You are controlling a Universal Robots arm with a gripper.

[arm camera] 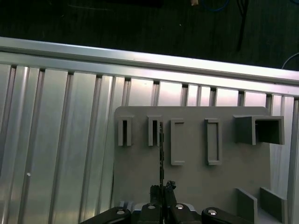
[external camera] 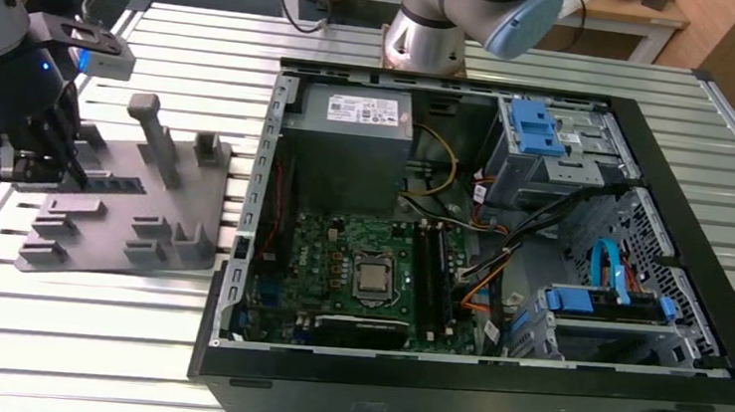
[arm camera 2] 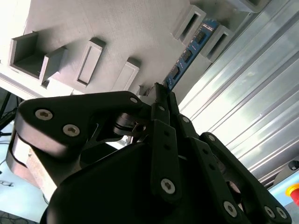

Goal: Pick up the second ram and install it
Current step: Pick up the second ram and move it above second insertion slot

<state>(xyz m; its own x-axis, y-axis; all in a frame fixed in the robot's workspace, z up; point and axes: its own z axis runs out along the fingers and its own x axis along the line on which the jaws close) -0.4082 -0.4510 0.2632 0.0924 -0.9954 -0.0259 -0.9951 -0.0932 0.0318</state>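
- A ribbed metal table (external camera: pixel 196 31) fills the scene; on it, at the exterior view's left, lies a grey tray (external camera: pixel 105 243) with raised blocks and slots; at the exterior view's right lies an open case (external camera: pixel 675 163) with a green motherboard (external camera: pixel 337 243) inside
- The arm's base stands at the far edge of the table; the gripper (external camera: pixel 68 165) hangs over the tray's far left part, well apart from the case
- The ram (external camera: pixel 114 184) is at the tray, just beside the gripper in the exterior view, where it shows as a short dark row of marks
- In the second wrist view the gripper (arm camera 2: pixel 160 91) has its black fingers drawn together on the near end of the ram (arm camera 2: pixel 189 51); the strip runs straight away from the fingertips, and its far part passes between two open-topped grey blocks of the tray (arm camera 2: pixel 117 28)
- In the first wrist view the gripper (arm camera: pixel 162 189) pinches the ram (arm camera: pixel 161 149), seen edge-on as a thin dark line; it stands on its long edge over the tray (arm camera: pixel 196 182), its far end right against the second slotted block in the row
- Whether the strip rests in the blocks or is raised clear of them I cannot tell
- The ram is long, thin and flat; its board is dark blue; small black chips sit in a row along its face
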